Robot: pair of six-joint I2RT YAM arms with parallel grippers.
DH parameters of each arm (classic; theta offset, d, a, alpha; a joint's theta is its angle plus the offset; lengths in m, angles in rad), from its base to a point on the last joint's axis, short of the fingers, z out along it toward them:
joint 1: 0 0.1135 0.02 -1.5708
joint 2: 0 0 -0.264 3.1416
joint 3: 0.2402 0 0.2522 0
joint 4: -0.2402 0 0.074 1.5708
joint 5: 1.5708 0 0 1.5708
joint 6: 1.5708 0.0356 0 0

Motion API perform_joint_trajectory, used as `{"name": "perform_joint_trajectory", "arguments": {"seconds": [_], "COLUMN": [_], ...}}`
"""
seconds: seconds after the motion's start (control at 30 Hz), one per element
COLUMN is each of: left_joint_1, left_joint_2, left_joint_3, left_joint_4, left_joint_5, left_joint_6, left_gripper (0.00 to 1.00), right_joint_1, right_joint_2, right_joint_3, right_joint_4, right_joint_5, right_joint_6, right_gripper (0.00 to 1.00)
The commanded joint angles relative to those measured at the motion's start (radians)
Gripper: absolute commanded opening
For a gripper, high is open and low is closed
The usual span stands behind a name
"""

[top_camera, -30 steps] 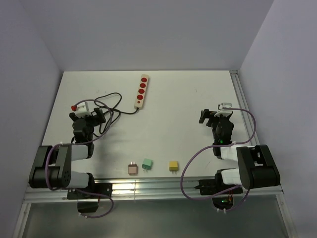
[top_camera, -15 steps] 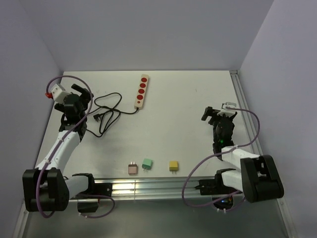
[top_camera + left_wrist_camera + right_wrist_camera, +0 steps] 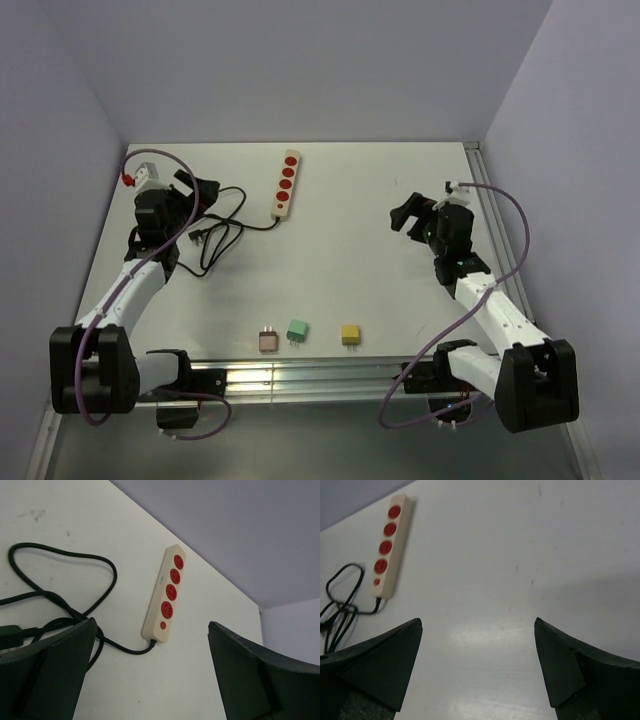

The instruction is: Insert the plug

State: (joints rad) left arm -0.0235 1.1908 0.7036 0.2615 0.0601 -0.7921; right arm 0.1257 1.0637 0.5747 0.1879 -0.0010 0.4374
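Left gripper (image 3: 151, 635) and right gripper (image 3: 478, 625) hang released, empty; best pinch the small yellow cube-shaped plug (image 3: 350, 334), well apart from the cream red-socketed power strip (image 3: 287, 185), squarely by its sides

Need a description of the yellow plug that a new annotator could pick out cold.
On the white table, look along the near edge, where three small square plugs lie in a loose row. The yellow plug is the rightmost one. It sits apart from the pink plug and the green plug, which lie close together, and it is the only yellow item on the table.
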Motion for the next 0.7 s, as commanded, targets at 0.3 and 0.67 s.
{"name": "perform_joint_trajectory", "arguments": {"seconds": [0.3, 0.67], "left_joint_1": [-0.222, -0.369], "left_joint_2": [-0.066, -0.161], "left_joint_3": [-0.012, -0.064], "left_joint_4": [0.044, 0.008], "left_joint_5": [-0.055, -0.189], "left_joint_6": [0.045, 0.117], "left_gripper": [1.00, 1.00], "right_joint_1": [0.437, 0.863], "right_joint_2": [-0.157, -0.047], "right_joint_3": [0.056, 0.116], "right_joint_4": [-0.582, -0.801], "right_joint_5": [-0.001, 0.225], "right_joint_6": [0.170, 0.399], "right_gripper": [1.00, 0.90]}}
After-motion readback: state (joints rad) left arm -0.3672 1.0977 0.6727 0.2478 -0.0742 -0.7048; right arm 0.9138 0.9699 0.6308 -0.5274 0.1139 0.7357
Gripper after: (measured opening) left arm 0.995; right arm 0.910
